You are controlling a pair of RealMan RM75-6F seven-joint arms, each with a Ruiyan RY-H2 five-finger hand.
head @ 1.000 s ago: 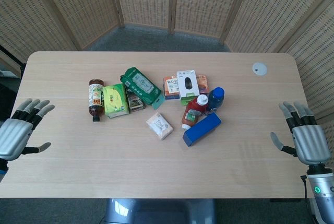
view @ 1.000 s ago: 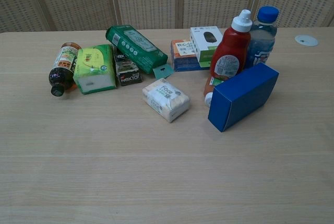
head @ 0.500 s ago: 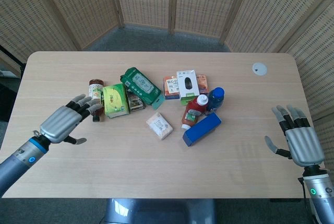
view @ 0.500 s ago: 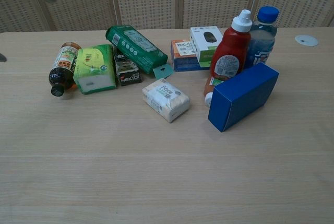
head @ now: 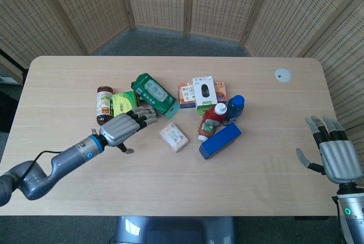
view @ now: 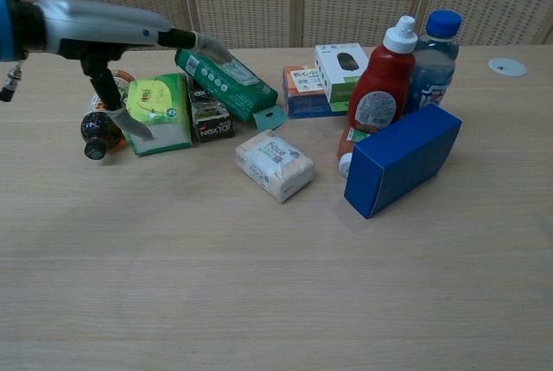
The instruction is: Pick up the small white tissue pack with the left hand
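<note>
Left hand [head: 122, 127] open, fingers spread, empty, hovering just left of small white tissue pack [head: 173, 137]. Pack: soft rectangular plastic wrap. Right hand [head: 337, 157] open, empty.

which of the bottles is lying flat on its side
The dark brown bottle at the left end of the cluster, beside the green tissue pack. The red ketchup bottle and the blue-capped water bottle both stand upright.

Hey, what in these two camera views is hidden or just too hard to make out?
- Right robot hand: absent from the chest view.
- Green tissue pack: head view, partly covered by the left robot hand.
- Small white tissue pack: print too small to read.
</note>
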